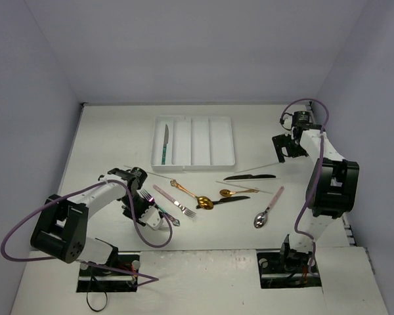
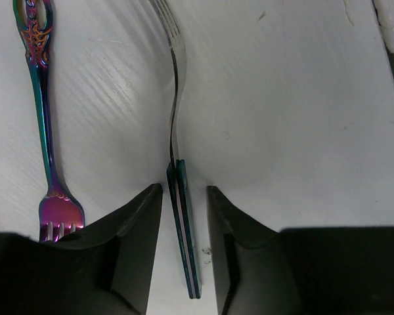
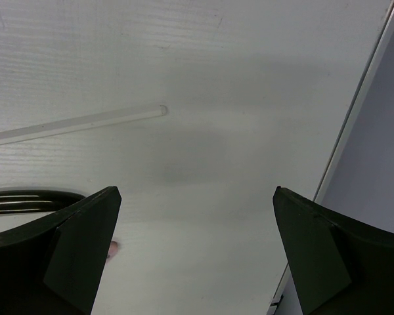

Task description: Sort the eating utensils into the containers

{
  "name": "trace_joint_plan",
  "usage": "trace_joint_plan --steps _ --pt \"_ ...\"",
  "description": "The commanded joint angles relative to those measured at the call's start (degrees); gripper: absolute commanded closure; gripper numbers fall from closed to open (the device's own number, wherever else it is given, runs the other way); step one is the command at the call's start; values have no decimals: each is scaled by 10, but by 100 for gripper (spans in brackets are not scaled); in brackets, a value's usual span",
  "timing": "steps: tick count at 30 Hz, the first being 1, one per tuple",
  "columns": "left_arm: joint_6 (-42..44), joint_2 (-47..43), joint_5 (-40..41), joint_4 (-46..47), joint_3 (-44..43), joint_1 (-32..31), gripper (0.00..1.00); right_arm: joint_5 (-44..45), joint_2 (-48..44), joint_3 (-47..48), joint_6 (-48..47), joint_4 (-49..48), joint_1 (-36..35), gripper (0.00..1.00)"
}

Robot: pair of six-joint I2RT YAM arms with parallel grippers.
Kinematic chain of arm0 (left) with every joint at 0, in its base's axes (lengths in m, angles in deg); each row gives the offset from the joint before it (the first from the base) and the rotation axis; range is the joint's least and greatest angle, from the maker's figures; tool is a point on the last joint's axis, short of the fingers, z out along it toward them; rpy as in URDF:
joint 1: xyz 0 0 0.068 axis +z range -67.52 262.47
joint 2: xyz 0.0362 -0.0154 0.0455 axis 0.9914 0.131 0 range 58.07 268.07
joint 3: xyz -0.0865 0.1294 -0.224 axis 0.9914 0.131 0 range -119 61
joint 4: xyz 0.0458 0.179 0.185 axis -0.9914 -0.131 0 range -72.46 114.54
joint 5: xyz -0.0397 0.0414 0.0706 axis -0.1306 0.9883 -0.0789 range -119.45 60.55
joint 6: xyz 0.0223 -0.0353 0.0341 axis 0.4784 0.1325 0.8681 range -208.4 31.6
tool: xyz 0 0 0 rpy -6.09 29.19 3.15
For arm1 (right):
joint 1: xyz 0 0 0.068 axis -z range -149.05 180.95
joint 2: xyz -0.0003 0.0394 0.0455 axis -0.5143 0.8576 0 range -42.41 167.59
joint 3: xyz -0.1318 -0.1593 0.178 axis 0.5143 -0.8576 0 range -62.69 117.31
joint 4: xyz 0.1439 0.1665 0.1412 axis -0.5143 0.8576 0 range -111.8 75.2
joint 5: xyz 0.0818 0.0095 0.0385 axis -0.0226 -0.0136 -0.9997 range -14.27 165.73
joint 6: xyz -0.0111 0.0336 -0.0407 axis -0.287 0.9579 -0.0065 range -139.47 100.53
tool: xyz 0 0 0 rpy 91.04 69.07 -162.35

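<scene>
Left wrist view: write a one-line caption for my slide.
Left gripper, jaws open, straddles the teal handle of a silver fork; an iridescent fork lies beside it.

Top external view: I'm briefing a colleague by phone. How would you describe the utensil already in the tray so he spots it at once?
Find the white tray at the far middle of the table. In its leftmost compartment one knife lies lengthwise, silver blade pointing away, teal handle at the near end. It is the only piece inside the tray; everything else lies loose on the table.
</scene>
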State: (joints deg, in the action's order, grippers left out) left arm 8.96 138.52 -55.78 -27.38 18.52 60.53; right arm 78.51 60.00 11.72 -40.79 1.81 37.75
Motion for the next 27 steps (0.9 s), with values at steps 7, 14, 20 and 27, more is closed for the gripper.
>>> trace_joint_plan --steps 7,14,20,27 --pt "5 -63 11 25 38 -14 86 8 -20 26 -4 2 6 0" --pt "-45 -132 -41 21 -3 -13 100 7 -10 32 -9 1 6 0" --pt "-289 -158 -167 70 -173 -40 100 5 -3 32 -10 1 6 0" --pt "-856 107 4 176 -520 -60 100 3 -4 34 1 1 8 0"
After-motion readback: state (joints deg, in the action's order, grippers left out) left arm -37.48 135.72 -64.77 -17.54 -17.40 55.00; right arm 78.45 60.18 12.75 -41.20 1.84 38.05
